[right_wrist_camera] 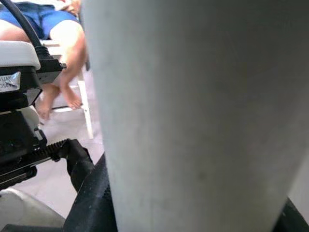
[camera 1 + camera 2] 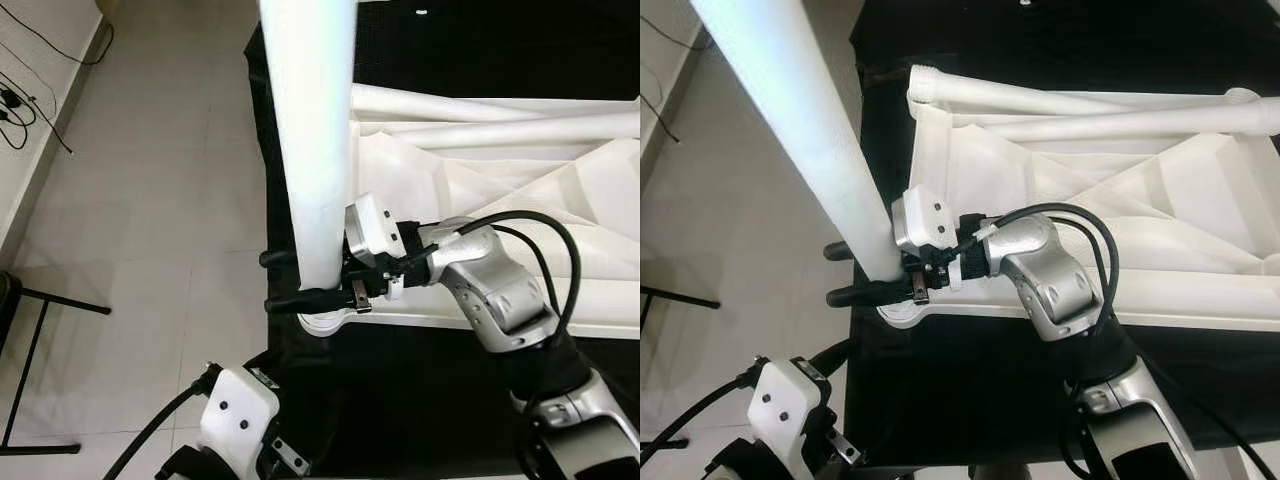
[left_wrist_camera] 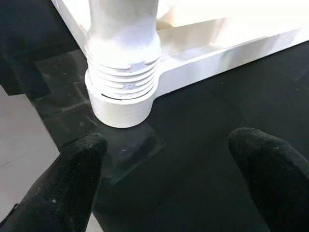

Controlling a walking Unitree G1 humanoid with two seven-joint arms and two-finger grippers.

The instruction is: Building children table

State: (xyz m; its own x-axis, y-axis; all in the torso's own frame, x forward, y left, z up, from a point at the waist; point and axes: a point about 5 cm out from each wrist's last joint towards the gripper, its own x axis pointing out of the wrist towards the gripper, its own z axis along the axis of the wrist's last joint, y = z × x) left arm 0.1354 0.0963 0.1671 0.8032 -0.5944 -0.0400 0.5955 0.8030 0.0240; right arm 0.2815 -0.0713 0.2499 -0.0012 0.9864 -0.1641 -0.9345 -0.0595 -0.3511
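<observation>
A white table top (image 2: 480, 170) lies upside down on a black mat (image 2: 420, 370). A long white table leg (image 2: 310, 130) stands upright in the near left corner socket (image 3: 120, 101), with its threaded end (image 3: 123, 72) partly showing above the socket. My right gripper (image 2: 268, 280) reaches in from the right, and its two black fingers (image 2: 870, 292) are shut on the leg just above the socket. My left gripper (image 3: 169, 179) is low and near, open, aimed at the socket base, with nothing between its fingers (image 3: 72, 183).
Two more white legs (image 2: 500, 118) lie across the far side of the table top. Pale tiled floor (image 2: 150, 200) lies to the left, with cables (image 2: 20, 100) by the wall and a black stand foot (image 2: 40, 300). A seated person's bare legs (image 1: 63, 72) are beyond.
</observation>
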